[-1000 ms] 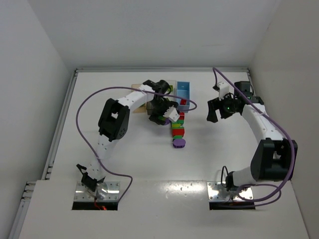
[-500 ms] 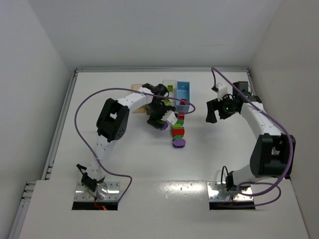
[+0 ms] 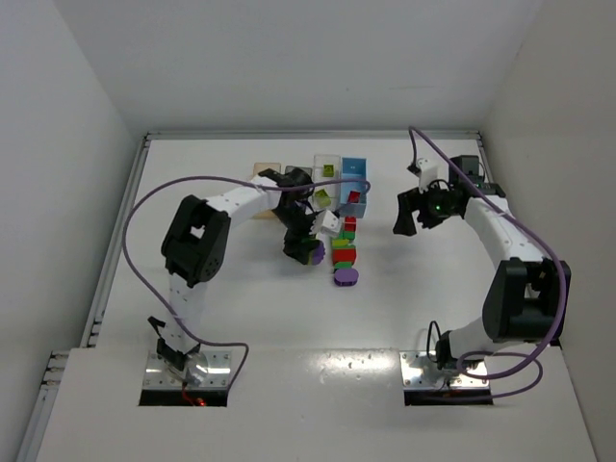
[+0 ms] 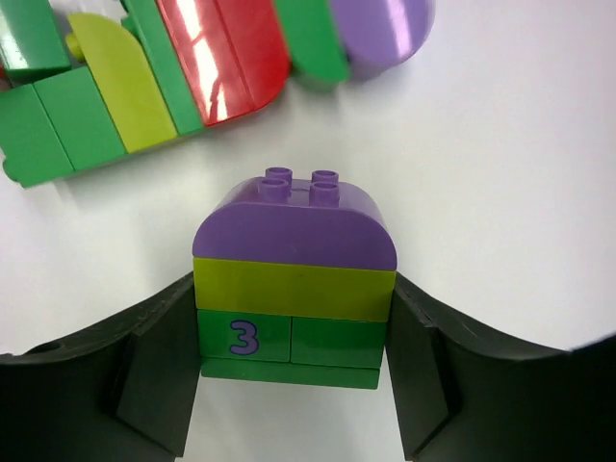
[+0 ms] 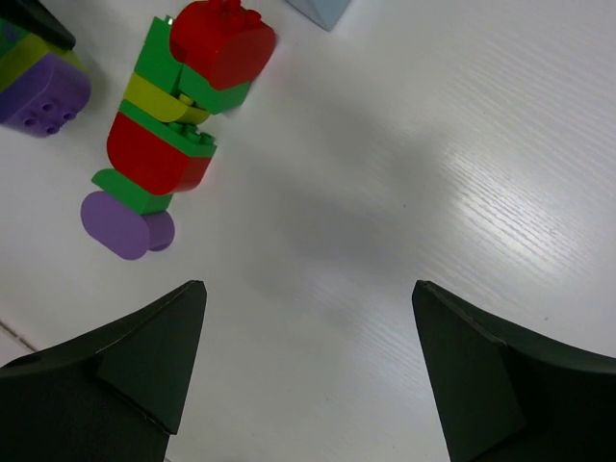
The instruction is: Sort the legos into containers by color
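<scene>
A small stack of legos (image 4: 294, 289), purple dome over lime and dark green with a "3" on it, is held just over the white table. My left gripper (image 4: 294, 284) is shut on it, both fingers pressed to its sides; from above the gripper (image 3: 306, 248) covers most of the stack. Just beyond lies a longer row of legos (image 4: 173, 77) in green, lime, red and purple, also seen from above (image 3: 343, 252). My right gripper (image 5: 308, 298) hangs open over bare table to the right of that row (image 5: 164, 144). The containers sit behind: tan (image 3: 267, 171), clear (image 3: 327, 170), light blue (image 3: 358, 173).
The left arm's purple cable (image 3: 154, 207) loops out to the left. A raised table rim (image 3: 308, 135) runs along the back and the left side. White walls close in on both sides.
My left gripper has moved from beside the bins toward the near side, having closed on the purple-topped stack and lifted it a little. The right arm has barely shifted.
</scene>
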Robot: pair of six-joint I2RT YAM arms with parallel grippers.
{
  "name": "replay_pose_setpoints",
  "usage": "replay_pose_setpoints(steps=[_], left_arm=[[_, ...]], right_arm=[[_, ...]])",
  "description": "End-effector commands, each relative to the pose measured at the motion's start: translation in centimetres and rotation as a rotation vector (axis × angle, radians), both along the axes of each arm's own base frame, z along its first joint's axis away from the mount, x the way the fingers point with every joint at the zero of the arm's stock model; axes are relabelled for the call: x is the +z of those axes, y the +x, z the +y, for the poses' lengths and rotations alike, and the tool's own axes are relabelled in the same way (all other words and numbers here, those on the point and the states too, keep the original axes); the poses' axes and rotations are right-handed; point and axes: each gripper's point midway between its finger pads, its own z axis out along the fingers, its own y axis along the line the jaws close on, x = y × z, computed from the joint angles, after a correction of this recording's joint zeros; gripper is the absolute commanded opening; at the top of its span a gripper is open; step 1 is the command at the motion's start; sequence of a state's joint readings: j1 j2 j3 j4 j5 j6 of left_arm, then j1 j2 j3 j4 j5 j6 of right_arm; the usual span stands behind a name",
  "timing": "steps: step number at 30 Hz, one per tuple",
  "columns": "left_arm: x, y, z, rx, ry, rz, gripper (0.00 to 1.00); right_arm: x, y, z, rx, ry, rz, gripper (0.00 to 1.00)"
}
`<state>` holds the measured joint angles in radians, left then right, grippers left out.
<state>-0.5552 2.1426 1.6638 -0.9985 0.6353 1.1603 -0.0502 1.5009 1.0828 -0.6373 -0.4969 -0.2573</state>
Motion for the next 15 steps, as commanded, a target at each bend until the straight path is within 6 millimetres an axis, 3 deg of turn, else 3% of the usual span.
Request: replay_pose_setpoints(steps=[1,2,3,4,5,6,8,9,11,15], left_arm=[[5.5,-2.1,-2.1,0.189,-0.165,0.101,0.45],[6.1,-2.9,-2.5,0.261,-0.168,0.154,0.45],[8.2,-2.2,-3.3,0.289,-0.246,0.102,0.43],[7.2,-3.2,-3.0,0.333,-0.228,0.118,0.42],[7.6,-3.6,-3.3,0.406,-0.23,0.137,0.42],[8.3,-1.9,-3.7,0.455,-0.263,0.035,0.42],[9.7,-2.5,-3.8,0.51,-0.29,-0.035,0.42],[10.3,-1.2,-3.6,0.557,-0.295,-0.117,0.42],[12.2,-1.4,-4.0,0.578,-0.328,-0.182,0.42],[14.0,-0.1,-3.4,0.666,-0.353,-0.348,0.42]], right_arm=[[2.5,0.8,1.9,0.036,0.081,-0.052,0.88],[3.1,0.7,2.4,0.053,0.108,-0.064,0.88],[3.2,0.2,3.2,0.069,0.134,-0.048,0.88],[3.9,-0.7,4.4,0.109,0.186,-0.037,0.88],[4.1,-1.1,4.9,0.127,0.218,-0.025,0.88],[4.5,-1.5,5.8,0.145,0.254,-0.013,0.88],[5.8,-2.9,8.0,0.18,0.363,0.034,0.88],[6.2,-3.3,8.6,0.185,0.398,0.045,0.88],[7.5,-3.8,10.5,0.192,0.505,0.088,0.9],[9.0,-3.8,12.9,0.211,0.673,0.177,0.9]])
